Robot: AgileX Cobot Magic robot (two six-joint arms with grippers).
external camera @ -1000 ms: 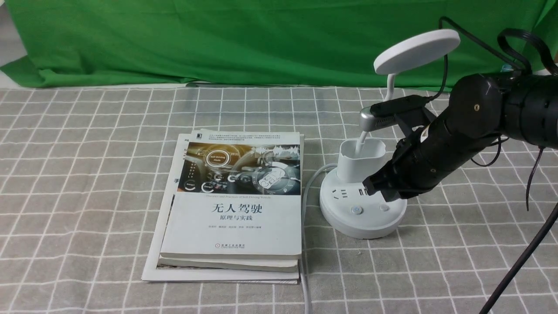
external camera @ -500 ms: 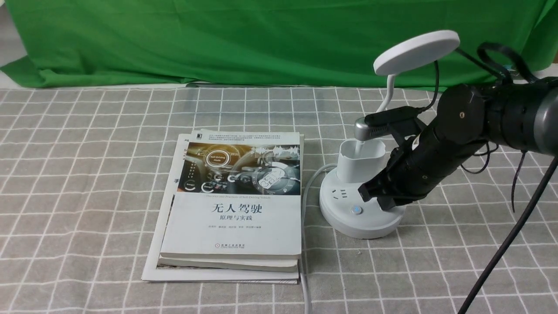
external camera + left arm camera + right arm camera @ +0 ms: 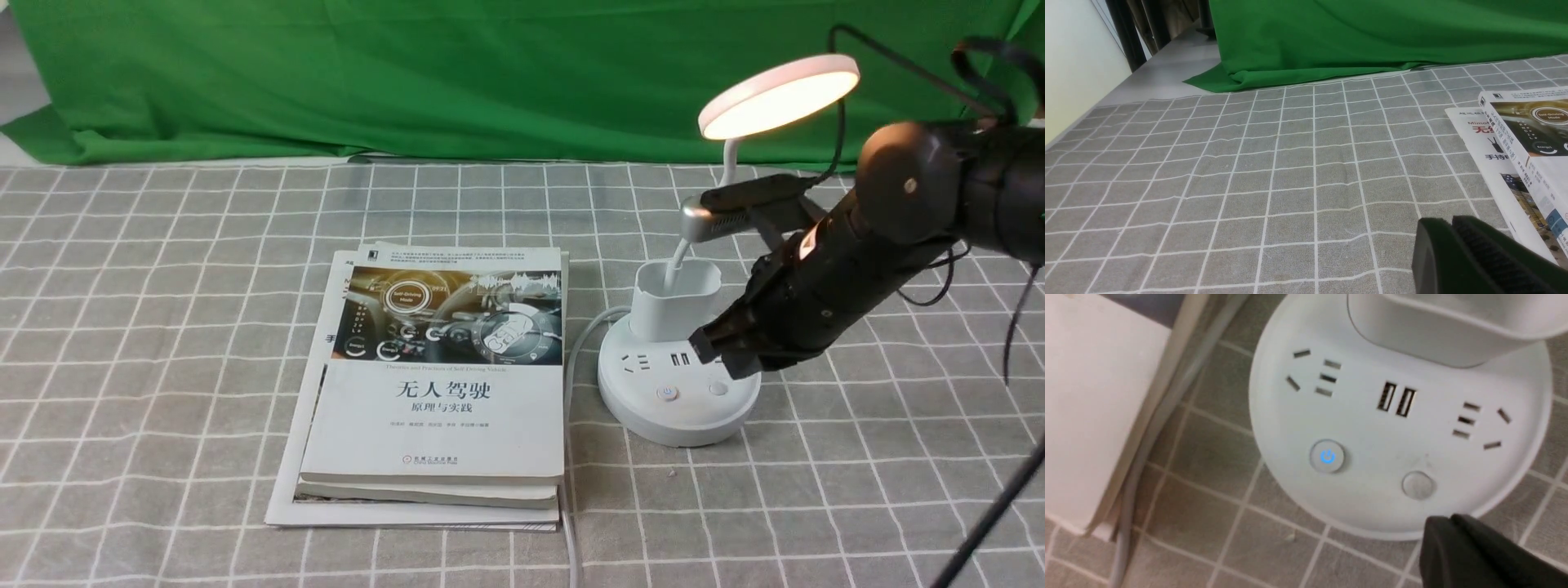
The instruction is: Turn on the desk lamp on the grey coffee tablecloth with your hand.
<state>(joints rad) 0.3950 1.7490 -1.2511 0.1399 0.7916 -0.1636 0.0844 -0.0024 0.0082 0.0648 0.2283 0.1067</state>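
Note:
The white desk lamp (image 3: 676,384) stands on the grey coffee tablecloth (image 3: 163,327) at the right. Its disc head (image 3: 777,95) glows warm. The round base (image 3: 1372,428) shows sockets, a blue-lit power button (image 3: 1327,457) and a plain round button (image 3: 1417,484). My right gripper (image 3: 712,353), the hand, is shut and empty, hovering just above the base's right side, apart from the plain button; it also shows in the right wrist view (image 3: 1443,526). My left gripper (image 3: 1447,226) is shut and empty, low over the cloth left of the books, out of the front view.
A stack of books (image 3: 441,384) lies left of the lamp, its edge also in the left wrist view (image 3: 1527,134). The lamp's grey cable (image 3: 571,408) runs between books and base toward the front edge. Green cloth (image 3: 408,73) hangs behind. A black cable (image 3: 988,506) crosses the right front.
The lamp head was dark and now glows. My right gripper dipped onto the base's right button half a second ago, then lifted up and right, uncovering the button.

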